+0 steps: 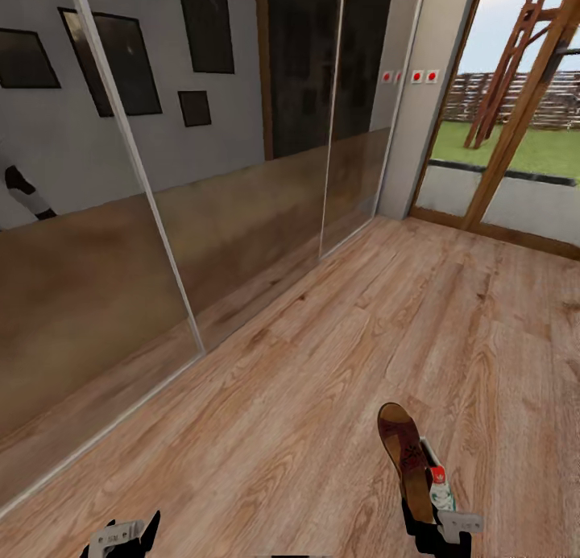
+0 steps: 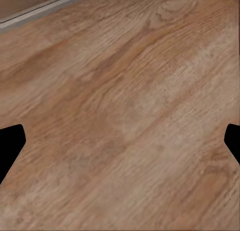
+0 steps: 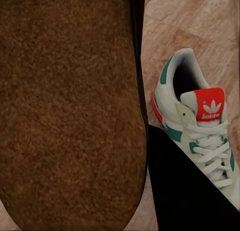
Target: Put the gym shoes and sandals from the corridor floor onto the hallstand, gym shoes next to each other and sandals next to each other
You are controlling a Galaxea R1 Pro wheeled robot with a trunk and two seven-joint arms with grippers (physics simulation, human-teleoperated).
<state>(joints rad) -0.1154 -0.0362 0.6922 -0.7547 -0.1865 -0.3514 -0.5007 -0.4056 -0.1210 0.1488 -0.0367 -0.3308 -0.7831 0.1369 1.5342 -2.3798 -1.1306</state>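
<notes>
My right gripper (image 1: 435, 530), low at the right of the head view, is shut on a dark brown sandal (image 1: 405, 455) that sticks out ahead of it, footbed up. In the right wrist view the sandal's brown surface (image 3: 70, 106) is very close, beside one black finger (image 3: 185, 191). A white gym shoe (image 3: 197, 121) with green stripes and a red tongue patch sits right beside the sandal (image 1: 439, 487); it rests on the corridor floor (image 1: 322, 365). My left gripper (image 1: 121, 535) hangs open over bare planks (image 2: 120, 116). The hallstand is out of view.
Mirrored sliding doors (image 1: 201, 220) run along the left, their bottom rail (image 2: 45, 8) near my left gripper. A grey wall (image 1: 415, 139) and a wood-framed glass door (image 1: 515, 139) to a garden close the far right. Open plank floor lies ahead.
</notes>
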